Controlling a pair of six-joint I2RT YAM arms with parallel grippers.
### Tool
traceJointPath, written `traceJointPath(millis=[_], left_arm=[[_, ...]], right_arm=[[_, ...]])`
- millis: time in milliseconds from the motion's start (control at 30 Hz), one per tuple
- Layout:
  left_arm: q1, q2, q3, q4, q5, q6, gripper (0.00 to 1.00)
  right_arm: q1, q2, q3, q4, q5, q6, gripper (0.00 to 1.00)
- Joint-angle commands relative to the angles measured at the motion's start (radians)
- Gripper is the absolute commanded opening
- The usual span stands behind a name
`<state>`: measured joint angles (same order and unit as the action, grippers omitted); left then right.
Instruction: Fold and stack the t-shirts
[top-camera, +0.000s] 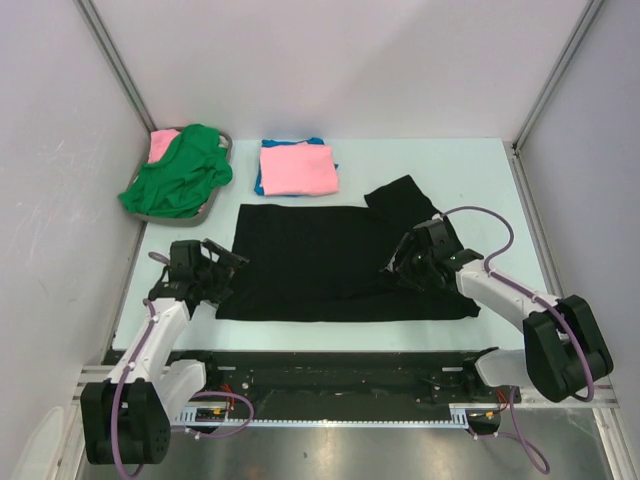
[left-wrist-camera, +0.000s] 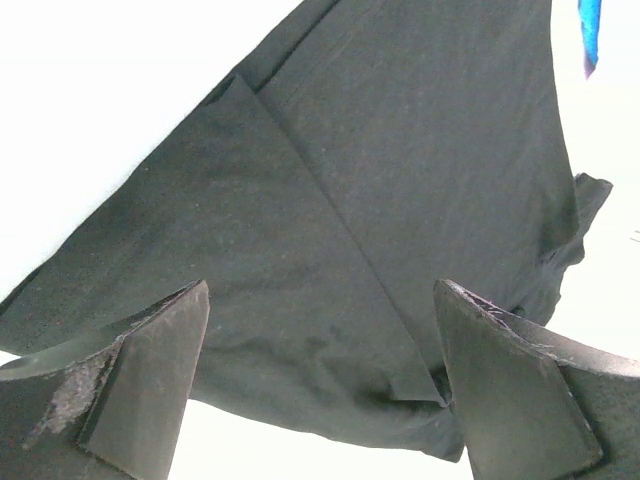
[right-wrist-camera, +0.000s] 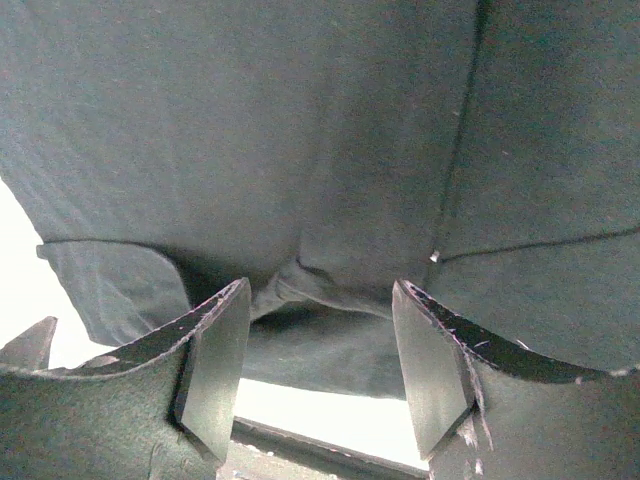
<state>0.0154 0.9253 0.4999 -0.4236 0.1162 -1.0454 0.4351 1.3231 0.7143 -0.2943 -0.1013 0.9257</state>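
A large black t-shirt (top-camera: 330, 260) lies spread flat across the middle of the table, one sleeve sticking out at the back right. My left gripper (top-camera: 222, 268) is open at the shirt's left edge; in the left wrist view its fingers straddle a folded corner of the black cloth (left-wrist-camera: 400, 150), left gripper (left-wrist-camera: 320, 288). My right gripper (top-camera: 400, 265) sits over the shirt's right part. In the right wrist view its jaws stand apart around a raised fold of black cloth (right-wrist-camera: 250, 120), right gripper (right-wrist-camera: 320, 285), not pressing it. A folded pink t-shirt (top-camera: 297, 168) rests on a folded blue one (top-camera: 262, 185) at the back.
A grey basket (top-camera: 228, 143) at the back left holds a crumpled green t-shirt (top-camera: 180, 170) and a pink one (top-camera: 163, 142). White walls enclose the table on three sides. A black rail runs along the near edge.
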Motion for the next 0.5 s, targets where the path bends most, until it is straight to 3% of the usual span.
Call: traceJointPath(millis=[0, 300, 400, 467], left_arm=[[0.003, 0.012, -0.026, 0.060, 0.027, 0.015, 0.98], [0.003, 0.021, -0.046, 0.085, 0.036, 0.012, 0.98], [0.003, 0.023, -0.047, 0.085, 0.031, 0.012, 0.97], [0.003, 0.023, -0.049, 0.089, 0.028, 0.012, 0.98]], right_arm=[[0.005, -0.067, -0.045, -0.025, 0.031, 0.009, 0.63], [0.008, -0.075, -0.114, 0.012, 0.035, 0.036, 0.61], [0.007, -0.052, -0.119, 0.040, 0.031, 0.044, 0.58], [0.007, -0.041, -0.119, 0.059, 0.022, 0.050, 0.49]])
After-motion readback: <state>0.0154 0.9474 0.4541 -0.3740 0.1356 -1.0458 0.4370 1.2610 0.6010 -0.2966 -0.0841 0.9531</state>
